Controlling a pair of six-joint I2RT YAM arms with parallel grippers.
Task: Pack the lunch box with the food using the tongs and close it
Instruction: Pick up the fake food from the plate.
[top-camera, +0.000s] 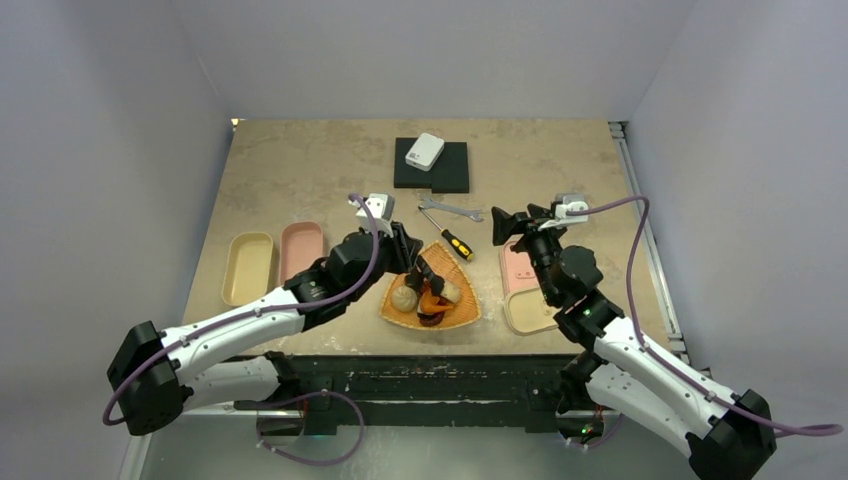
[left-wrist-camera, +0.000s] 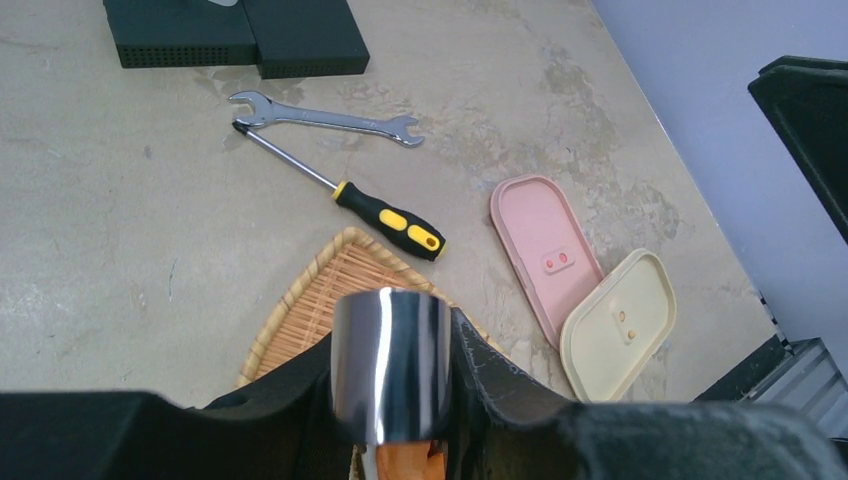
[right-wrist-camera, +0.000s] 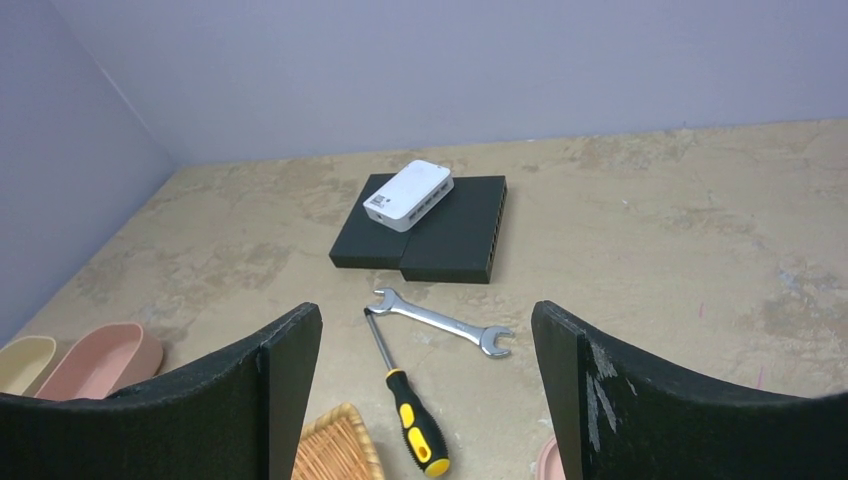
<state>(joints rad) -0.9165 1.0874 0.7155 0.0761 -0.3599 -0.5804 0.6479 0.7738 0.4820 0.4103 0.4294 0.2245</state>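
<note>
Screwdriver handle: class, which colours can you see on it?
The screwdriver handle is yellow and black, clearest in the left wrist view.

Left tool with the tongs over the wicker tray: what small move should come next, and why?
Probably squeeze the tongs shut on one piece of food. The left tool holds them by the joined end, their tips are down among the food in the wicker tray, and the beige box and pink box on the left show no food yet.
</note>
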